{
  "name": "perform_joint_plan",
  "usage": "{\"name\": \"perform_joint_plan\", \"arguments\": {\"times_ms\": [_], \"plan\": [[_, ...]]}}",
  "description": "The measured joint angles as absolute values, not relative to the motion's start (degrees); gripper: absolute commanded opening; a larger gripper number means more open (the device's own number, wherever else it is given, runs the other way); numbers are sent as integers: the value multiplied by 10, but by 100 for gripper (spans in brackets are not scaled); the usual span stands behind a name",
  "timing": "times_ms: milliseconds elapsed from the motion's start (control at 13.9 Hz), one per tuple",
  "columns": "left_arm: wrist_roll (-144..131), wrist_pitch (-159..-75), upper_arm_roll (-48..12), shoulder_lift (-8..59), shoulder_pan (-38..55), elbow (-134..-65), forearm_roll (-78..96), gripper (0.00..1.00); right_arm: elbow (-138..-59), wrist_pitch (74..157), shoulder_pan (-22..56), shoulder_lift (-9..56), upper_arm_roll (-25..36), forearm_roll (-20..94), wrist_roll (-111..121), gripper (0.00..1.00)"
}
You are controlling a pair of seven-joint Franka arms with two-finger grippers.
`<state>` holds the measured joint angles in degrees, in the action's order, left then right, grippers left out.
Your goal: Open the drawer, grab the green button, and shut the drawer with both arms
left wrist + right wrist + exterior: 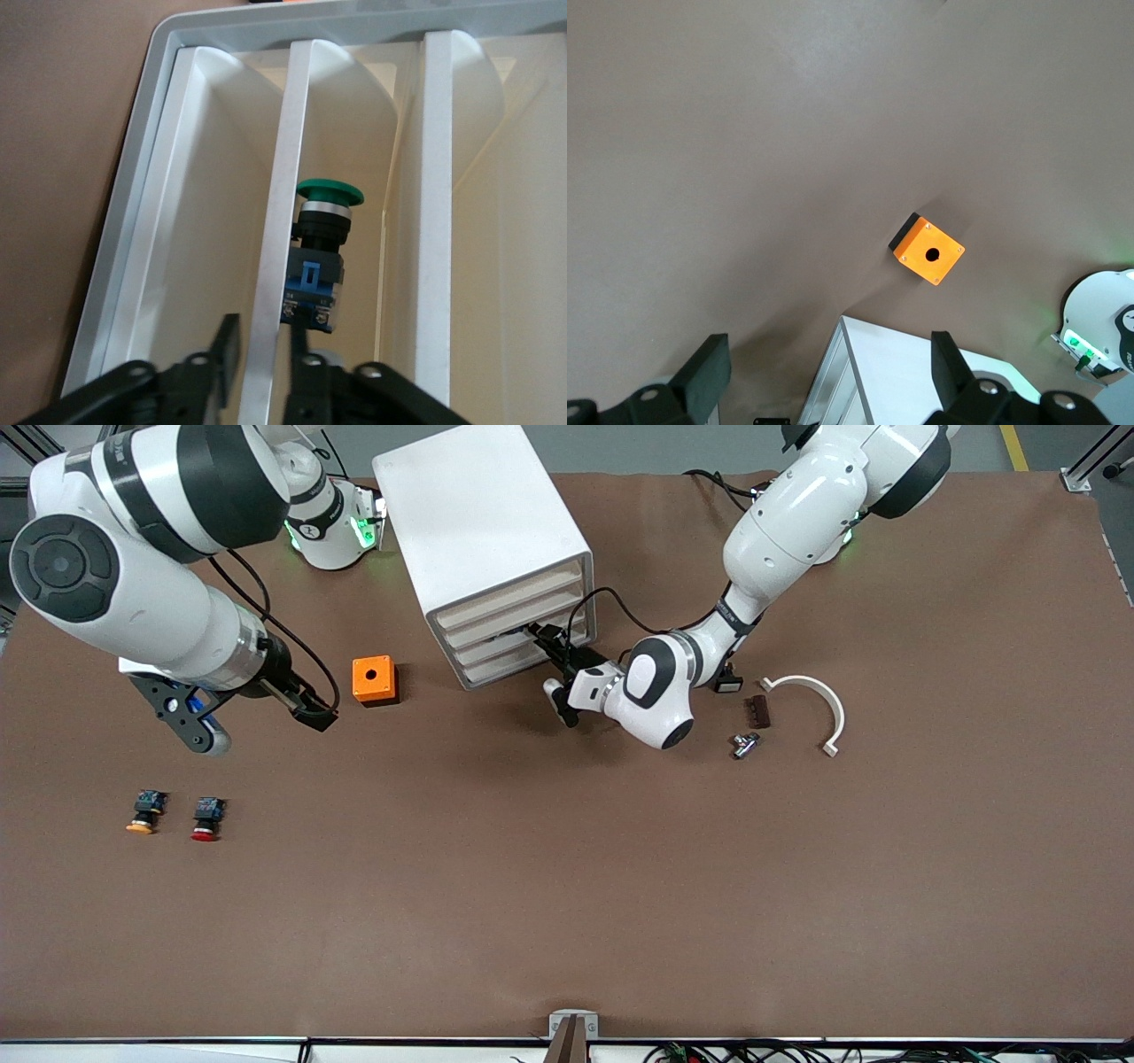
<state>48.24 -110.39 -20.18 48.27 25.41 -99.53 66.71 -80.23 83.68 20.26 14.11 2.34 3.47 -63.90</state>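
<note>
The white cabinet stands toward the robots' end of the table, its four drawer fronts facing the front camera. My left gripper is at the front of the third drawer from the top. In the left wrist view my left gripper is partly open and closing, and its fingers straddle the drawer's front edge with a small gap on each side. The green-capped button lies inside that drawer; it is hidden in the front view. My right gripper hangs open and empty over the table beside the orange box.
A yellow-capped button and a red-capped button lie near the right arm's end. A white arc piece, a brown part and a metal part lie toward the left arm's end. The right wrist view shows the orange box and the cabinet.
</note>
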Motion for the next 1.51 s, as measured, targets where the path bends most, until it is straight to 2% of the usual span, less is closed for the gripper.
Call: {"name": "perform_joint_plan", "arguments": {"times_ms": [72, 789, 1148, 1507], "plan": [[484, -1104, -202, 483, 254, -996, 668, 0, -802, 837, 205, 142, 23, 33, -639, 100], [473, -1088, -196, 484, 243, -984, 667, 0, -802, 854, 227, 156, 23, 33, -648, 100], [471, -1036, -155, 508, 233, -934, 663, 0, -802, 873, 255, 160, 23, 33, -700, 100], [468, -991, -134, 534, 219, -887, 645, 0, -802, 911, 324, 184, 23, 33, -822, 100]]}}
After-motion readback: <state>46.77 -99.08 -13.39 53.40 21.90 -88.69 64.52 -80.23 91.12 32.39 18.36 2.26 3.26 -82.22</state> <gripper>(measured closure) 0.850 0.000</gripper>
